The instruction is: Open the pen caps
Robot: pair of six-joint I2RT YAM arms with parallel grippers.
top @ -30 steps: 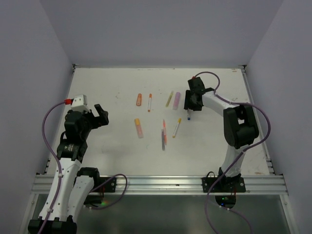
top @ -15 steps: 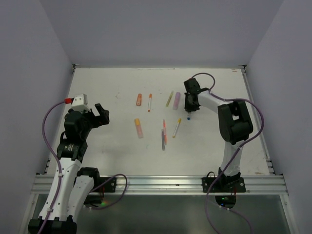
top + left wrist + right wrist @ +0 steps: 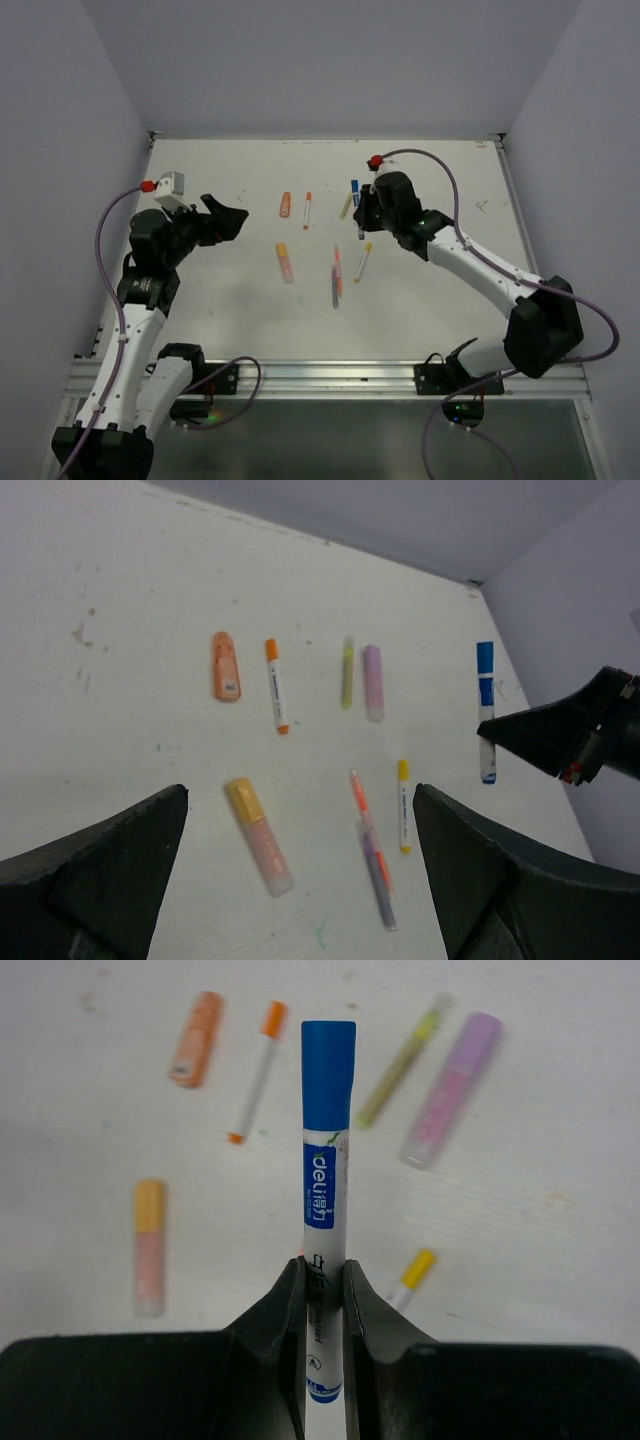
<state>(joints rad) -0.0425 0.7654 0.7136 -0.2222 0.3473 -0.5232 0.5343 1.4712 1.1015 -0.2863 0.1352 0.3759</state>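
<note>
My right gripper [image 3: 323, 1280] is shut on the white body of a marker [image 3: 325, 1190] with a blue cap [image 3: 328, 1060], held off the table with the cap pointing away from the wrist. The top view shows this marker [image 3: 356, 200] in the right gripper [image 3: 366, 216] above the middle of the table. My left gripper [image 3: 228, 220] hangs open and empty to the left, its wrist view facing the held marker [image 3: 485, 710]. Other capped pens lie on the table: an orange stub [image 3: 225, 666], an orange-capped marker [image 3: 276, 685], a lilac highlighter [image 3: 373, 681], a pink highlighter [image 3: 258, 835].
A yellow-green slim pen [image 3: 346, 672], a yellow-capped marker [image 3: 403, 805] and an orange and a grey slim pen [image 3: 373, 860] lying side by side rest on the white table [image 3: 210, 300]. Grey walls close in three sides. A rail [image 3: 320, 378] runs along the near edge.
The right gripper shut on the blue-capped marker and lifted it, the arm swinging left toward the table's middle. The left gripper tipped forward and to the right.
</note>
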